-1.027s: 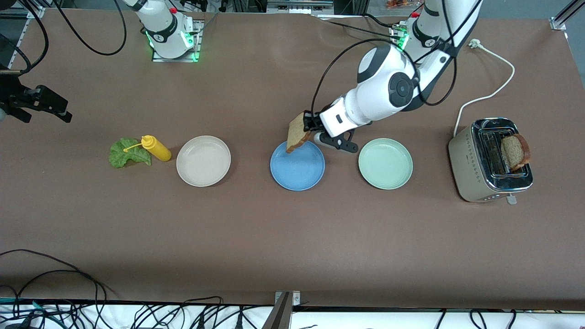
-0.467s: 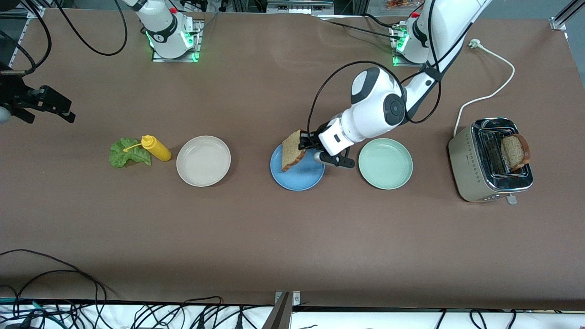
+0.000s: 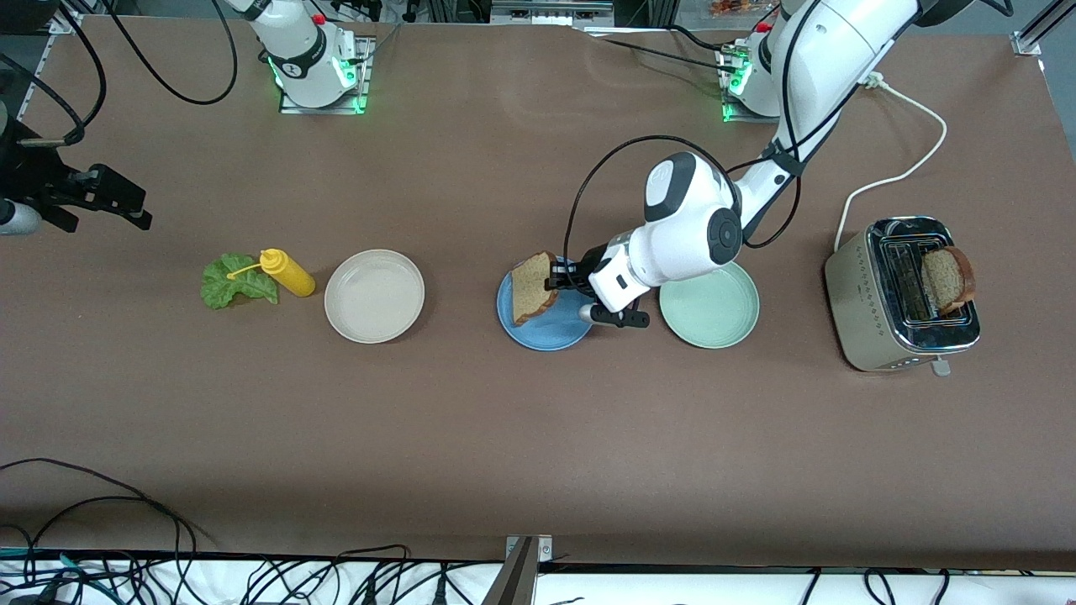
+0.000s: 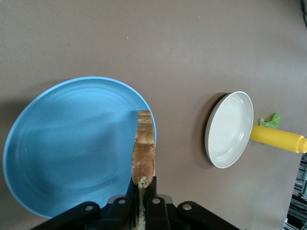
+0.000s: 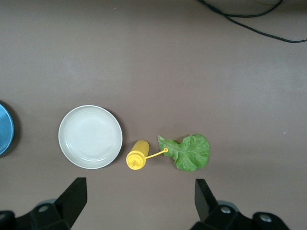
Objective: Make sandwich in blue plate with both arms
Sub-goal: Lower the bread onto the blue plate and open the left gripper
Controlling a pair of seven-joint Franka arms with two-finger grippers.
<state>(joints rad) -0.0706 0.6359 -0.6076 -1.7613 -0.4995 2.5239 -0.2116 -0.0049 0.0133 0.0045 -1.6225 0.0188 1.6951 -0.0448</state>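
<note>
glossy white arms [image 3: 689, 227], black cables, black grippers, green-lit bases.

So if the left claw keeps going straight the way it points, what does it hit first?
Most likely the blue plate. The left claw is shut on a bread slice held on edge over the plate, so the slice's lower edge would probably touch it first. Whether it touches already, I cannot tell.

Even, bright overhead light; brown table [image 3: 538, 437] matte, no glare. Soft short shadows under the cream plate [image 3: 374, 296] and blue plate [image 4: 72, 143]. Toaster [image 3: 904, 294] chrome top carries specular highlights. Green LED glow at both arm bases. All 3 views sharp; wrist views show mild vignetting at the corners.
</note>
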